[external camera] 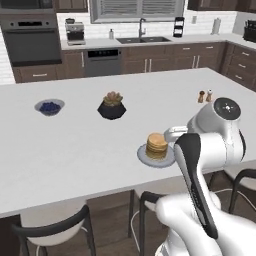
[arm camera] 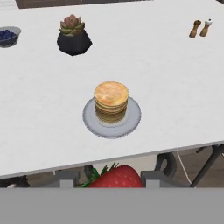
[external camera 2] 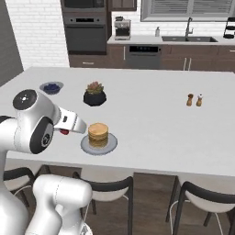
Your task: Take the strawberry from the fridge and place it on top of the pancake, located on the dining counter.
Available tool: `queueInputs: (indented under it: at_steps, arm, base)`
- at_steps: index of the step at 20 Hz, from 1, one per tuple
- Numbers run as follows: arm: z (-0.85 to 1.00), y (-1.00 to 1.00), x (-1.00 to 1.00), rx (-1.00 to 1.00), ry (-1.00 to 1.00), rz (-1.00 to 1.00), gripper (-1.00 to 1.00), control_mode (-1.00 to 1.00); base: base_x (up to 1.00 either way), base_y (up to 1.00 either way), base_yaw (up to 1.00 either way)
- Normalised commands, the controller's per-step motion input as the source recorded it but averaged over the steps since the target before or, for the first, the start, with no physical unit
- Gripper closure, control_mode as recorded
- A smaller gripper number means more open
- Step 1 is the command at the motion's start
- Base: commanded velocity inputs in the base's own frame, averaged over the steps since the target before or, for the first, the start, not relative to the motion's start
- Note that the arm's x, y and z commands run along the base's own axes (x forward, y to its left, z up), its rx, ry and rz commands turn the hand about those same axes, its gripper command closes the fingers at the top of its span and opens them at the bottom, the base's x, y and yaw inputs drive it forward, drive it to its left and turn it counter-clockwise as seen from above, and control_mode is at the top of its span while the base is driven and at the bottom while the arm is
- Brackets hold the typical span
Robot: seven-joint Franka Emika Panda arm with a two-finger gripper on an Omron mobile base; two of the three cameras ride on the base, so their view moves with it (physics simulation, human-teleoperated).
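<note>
Strawberry point(arm camera: 117, 177) bright red, green-leafed, clamped in pincer point(arm camera: 107, 178).

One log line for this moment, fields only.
phase: carry | claw: shut on small red strawberry | target: golden pancake stack on grey plate, white dining counter | strawberry short of stack, not placed

Bright, even rendered light; soft shadows, slight blur.

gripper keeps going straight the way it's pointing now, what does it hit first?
Likely the stack of golden pancakes on the round grey plate: it sits dead centre ahead of the gripper, which holds the red strawberry. Depth is unclear; it may meet the white dining counter edge first.
</note>
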Motion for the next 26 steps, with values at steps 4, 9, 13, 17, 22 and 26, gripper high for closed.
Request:
queueInputs:
  at_steps: [4,9,13,17,22,26]
  arm:
    - [0.00,0.00,0.00,0.00,0.00,0.00,1.00,1.00]
    - [0.00,0.00,0.00,0.00,0.00,0.00,1.00,1.00]
    - [0.00,0.00,0.00,0.00,0.00,0.00,1.00,1.00]
    - [0.00,0.00,0.21,0.00,0.00,0.00,1.00,-1.00]
    - [0.00,-0.01,1.00,0.00,0.11,0.00,1.00,-1.00]
    - [-0.11,-0.15,1.00,0.00,0.23,0.00,1.00,-1.00]
  base:
    - [0.03,0.33,0.02]
    - [0.47,-0.07,0.00]
    - [0.79,0.00,-0.01]
    - [0.49,0.00,-0.02]
    - [0.00,0.00,0.00]
    - [0.00,0.00,0.00]
